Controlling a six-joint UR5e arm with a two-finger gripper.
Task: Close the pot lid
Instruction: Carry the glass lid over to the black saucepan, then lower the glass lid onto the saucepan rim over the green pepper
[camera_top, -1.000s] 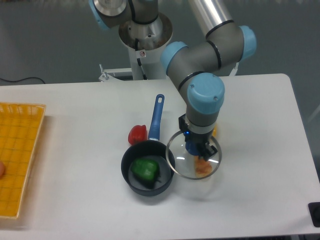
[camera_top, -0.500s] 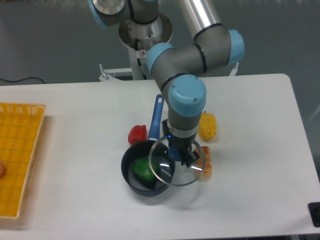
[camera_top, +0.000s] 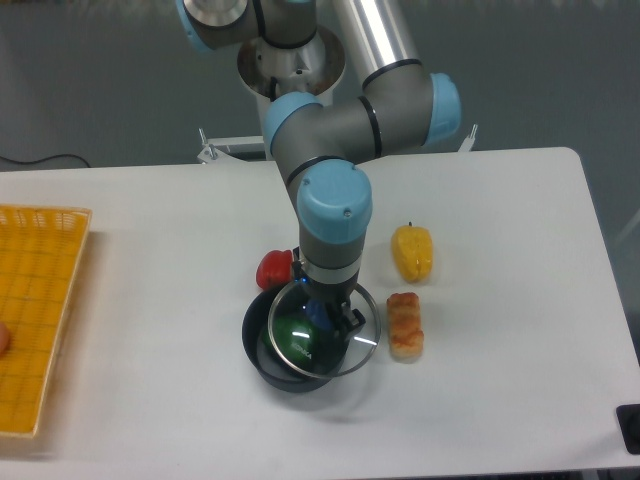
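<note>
The dark pot sits at the table's middle front with a green pepper inside. Its blue handle is hidden behind the arm. The glass pot lid hangs just above the pot, shifted a little to the right so its right edge overhangs the rim. My gripper points straight down and is shut on the lid's central knob.
A red pepper lies just behind the pot on the left. A yellow pepper and an orange food piece lie to the right. A yellow basket occupies the left edge of the table.
The arm has carried the lid leftward from over the orange food piece to above the pot. The orange piece and the yellow pepper are now uncovered.
</note>
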